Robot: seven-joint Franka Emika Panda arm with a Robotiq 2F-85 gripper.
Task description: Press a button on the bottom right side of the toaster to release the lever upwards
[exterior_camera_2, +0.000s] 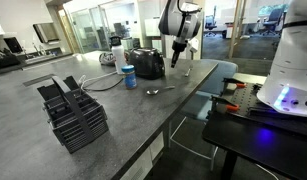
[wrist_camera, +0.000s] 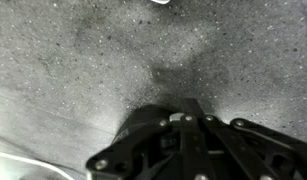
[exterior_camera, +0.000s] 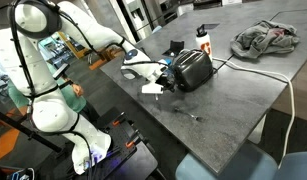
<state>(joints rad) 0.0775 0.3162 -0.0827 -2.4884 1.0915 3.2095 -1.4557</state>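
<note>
- The toaster (exterior_camera: 193,68) stands on the grey desk (wrist_camera: 73,60), and your pincer (exterior_camera_2: 176,62) hangs just beside it. I cannot tell from these views whether the two touch.
- In the wrist view the pincer (wrist_camera: 188,110) looks drawn narrow, its fingers together and holding nothing. That suits poking a button.
- The wrist view shows mostly speckled desk and little of the toaster, so you are lining up almost blind there. Neither exterior view is sharp enough to show the button. A press aimed by guesswork may land on bare casing.
- The toaster looks small and light. A sideways push that misses the button, or comes in too hard, would likely slide or turn it across the desk instead of releasing the lever.
- Its casing is glossy, so a tip that arrives at an angle could skid off.
- A blue can (exterior_camera_2: 129,77) and a spoon (exterior_camera_2: 159,90) lie near the toaster. If it shifts, it may knock into them.
- Come in too low and the fingertips may scrape the desk before they reach the button.
</note>
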